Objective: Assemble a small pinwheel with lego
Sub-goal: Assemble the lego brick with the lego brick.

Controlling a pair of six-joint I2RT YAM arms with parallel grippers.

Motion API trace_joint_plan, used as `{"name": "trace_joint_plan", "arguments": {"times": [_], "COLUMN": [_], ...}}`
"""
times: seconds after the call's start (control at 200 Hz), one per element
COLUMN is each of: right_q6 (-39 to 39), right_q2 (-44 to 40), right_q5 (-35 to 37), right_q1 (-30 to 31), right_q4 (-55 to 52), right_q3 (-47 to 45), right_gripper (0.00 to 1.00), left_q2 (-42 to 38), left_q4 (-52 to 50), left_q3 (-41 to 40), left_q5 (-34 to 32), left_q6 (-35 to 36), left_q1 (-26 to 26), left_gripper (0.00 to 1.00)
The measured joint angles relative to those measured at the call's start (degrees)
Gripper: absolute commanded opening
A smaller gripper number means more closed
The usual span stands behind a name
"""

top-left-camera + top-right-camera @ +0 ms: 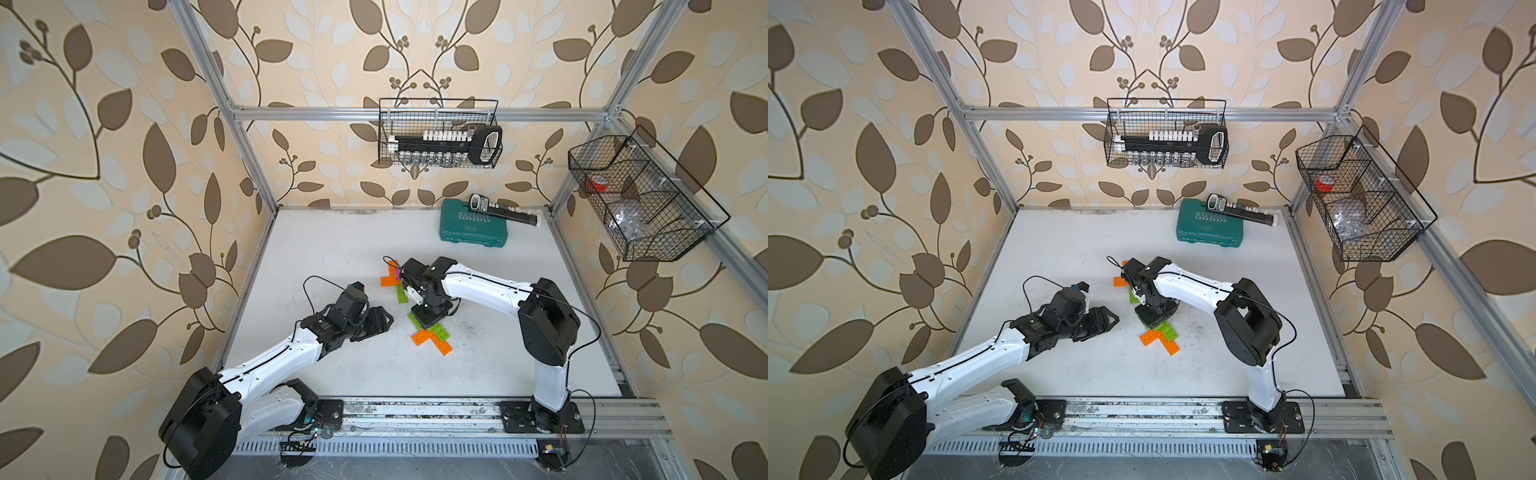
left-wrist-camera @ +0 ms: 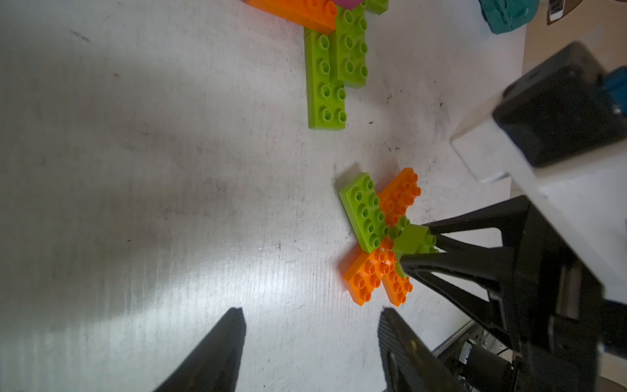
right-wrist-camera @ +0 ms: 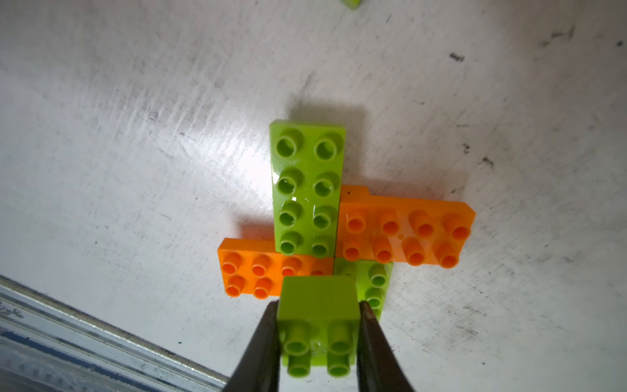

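— Where on the counter (image 1: 332, 257)?
— Mid-counter, flat: four-arm cross of orange and lime-green bricks (image 3: 403, 230). Farther back, another cluster of bricks (image 1: 390, 280).
— And the left tool (image 2: 310, 319)?
— Hangs near the cross, jaws apart.
— The right tool (image 3: 319, 305)?
— Pinches the small green square brick (image 3: 319, 295) over the cross's centre.

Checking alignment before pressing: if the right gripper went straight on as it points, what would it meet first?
Likely the four-brick cross, near its centre, via the small green brick the right gripper holds; gap unclear.
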Motion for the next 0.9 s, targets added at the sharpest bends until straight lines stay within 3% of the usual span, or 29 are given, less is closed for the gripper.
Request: {"name": "trace_joint_plan", "arguments": {"times": [0.9], "right_q6": [0.31], "right_q2": [2.16], "right_q5": [1.33], "right_q1": [-0.72], "right_q4": [3.06], "right_q3": [-0.63], "right_gripper": [0.00], "left_q2": [1.95], "left_q4": [-0.17], "left_q3": [1.38], "left_q5": [1.09], "left_q6": [0.02], "left_q1": [0.00], "left_gripper": [0.65]}}
